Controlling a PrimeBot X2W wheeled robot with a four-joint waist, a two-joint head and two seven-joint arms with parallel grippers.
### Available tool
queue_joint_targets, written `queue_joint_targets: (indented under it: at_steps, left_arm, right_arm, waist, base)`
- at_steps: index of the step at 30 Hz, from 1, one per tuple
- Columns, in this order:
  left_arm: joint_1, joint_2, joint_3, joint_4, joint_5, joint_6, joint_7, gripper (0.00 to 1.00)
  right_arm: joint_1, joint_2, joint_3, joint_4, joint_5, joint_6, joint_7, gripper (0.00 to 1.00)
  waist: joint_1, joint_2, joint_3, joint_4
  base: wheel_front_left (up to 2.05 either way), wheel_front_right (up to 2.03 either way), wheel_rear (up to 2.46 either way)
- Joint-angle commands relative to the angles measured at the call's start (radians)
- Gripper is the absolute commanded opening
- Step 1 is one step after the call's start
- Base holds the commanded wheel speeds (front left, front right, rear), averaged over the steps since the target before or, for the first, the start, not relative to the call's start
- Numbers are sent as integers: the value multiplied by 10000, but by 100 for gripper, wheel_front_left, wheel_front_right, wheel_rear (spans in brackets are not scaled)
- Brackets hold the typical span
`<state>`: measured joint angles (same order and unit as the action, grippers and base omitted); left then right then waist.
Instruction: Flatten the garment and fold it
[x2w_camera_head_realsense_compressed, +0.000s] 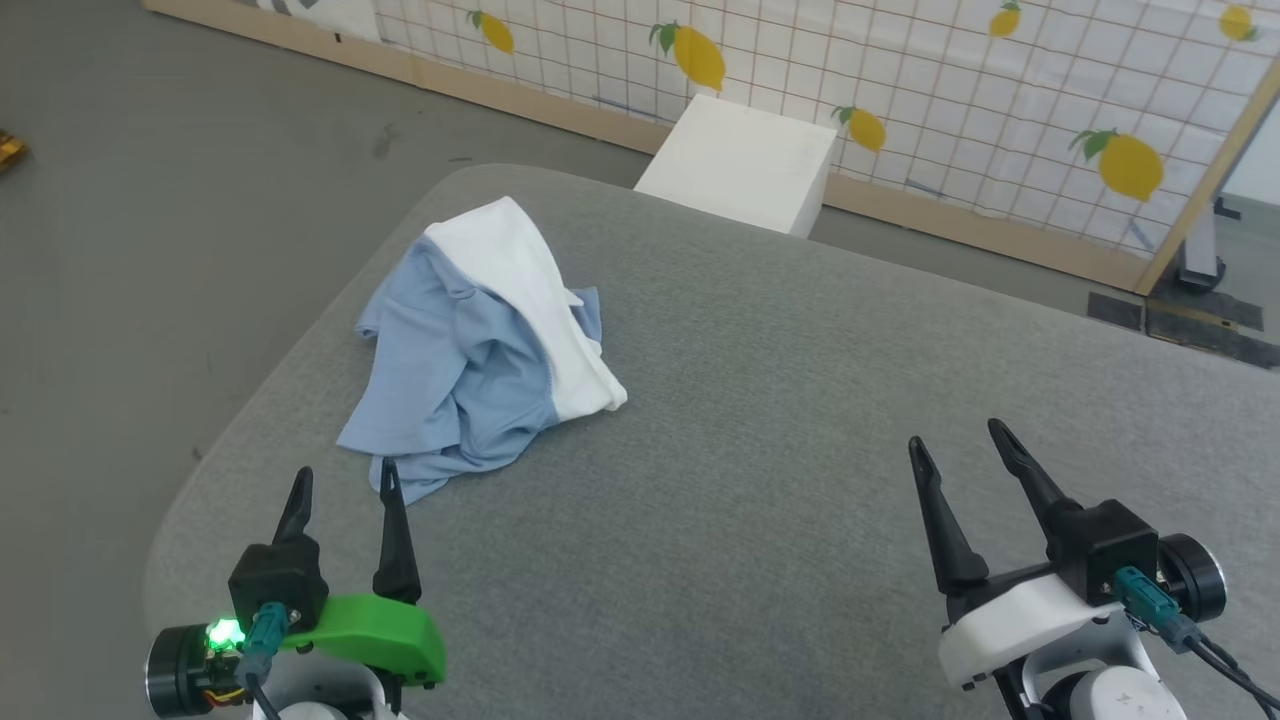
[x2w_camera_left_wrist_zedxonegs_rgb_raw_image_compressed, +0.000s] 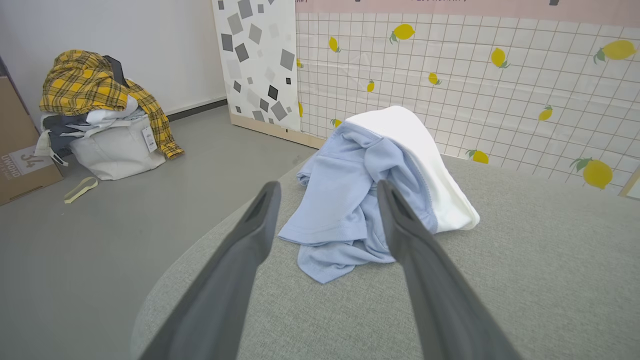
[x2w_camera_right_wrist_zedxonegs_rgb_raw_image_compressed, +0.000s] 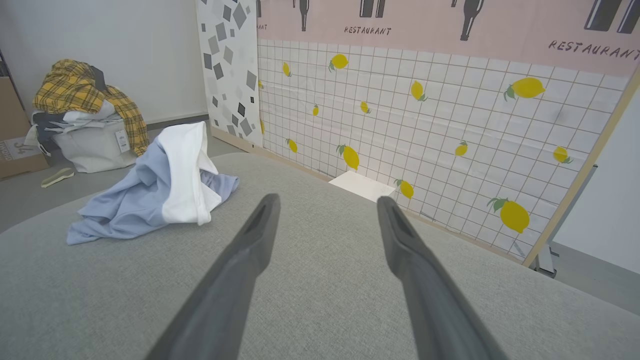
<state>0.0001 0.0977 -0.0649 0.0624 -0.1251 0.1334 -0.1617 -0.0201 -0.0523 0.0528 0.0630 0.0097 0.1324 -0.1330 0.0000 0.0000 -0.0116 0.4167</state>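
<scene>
The garment (x2w_camera_head_realsense_compressed: 470, 350) is a light blue shirt with a white part, heaped in a crumpled mound on the left of the grey padded table (x2w_camera_head_realsense_compressed: 760, 400). My left gripper (x2w_camera_head_realsense_compressed: 345, 480) stands open just in front of its near hem, with nothing between the fingers. In the left wrist view the garment (x2w_camera_left_wrist_zedxonegs_rgb_raw_image_compressed: 350, 200) lies straight ahead between my left gripper's (x2w_camera_left_wrist_zedxonegs_rgb_raw_image_compressed: 327, 187) fingertips, a short way off. My right gripper (x2w_camera_head_realsense_compressed: 960, 440) is open over bare table at the lower right, far from the cloth. The right wrist view has the garment (x2w_camera_right_wrist_zedxonegs_rgb_raw_image_compressed: 150, 200) off to the left of my right gripper (x2w_camera_right_wrist_zedxonegs_rgb_raw_image_compressed: 327, 200).
A white box (x2w_camera_head_realsense_compressed: 745, 160) stands on the floor behind the table's far edge, against a lemon-print grid panel (x2w_camera_head_realsense_compressed: 1000, 90). A pile of clothes topped with yellow plaid (x2w_camera_left_wrist_zedxonegs_rgb_raw_image_compressed: 95, 100) and a cardboard box (x2w_camera_left_wrist_zedxonegs_rgb_raw_image_compressed: 20, 150) sit on the grey floor to the left.
</scene>
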Motion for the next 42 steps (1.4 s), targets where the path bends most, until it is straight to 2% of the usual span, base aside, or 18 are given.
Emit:
queue_joint_targets:
  at_steps: [1,42]
  left_arm:
    - [175,98,-24,64,-191,85,-126,100]
    - [234,483,-486,678,-995,932,-968,100]
  right_arm:
    - [-153,12,28,48,29,-11,-104,100]
    - [-426,20,283,435,205,-17,-816,100]
  waist:
    - [0,0,2,141]
    - [0,0,180,1871]
  base:
    - [0,0,0]
    - [0,0,0]
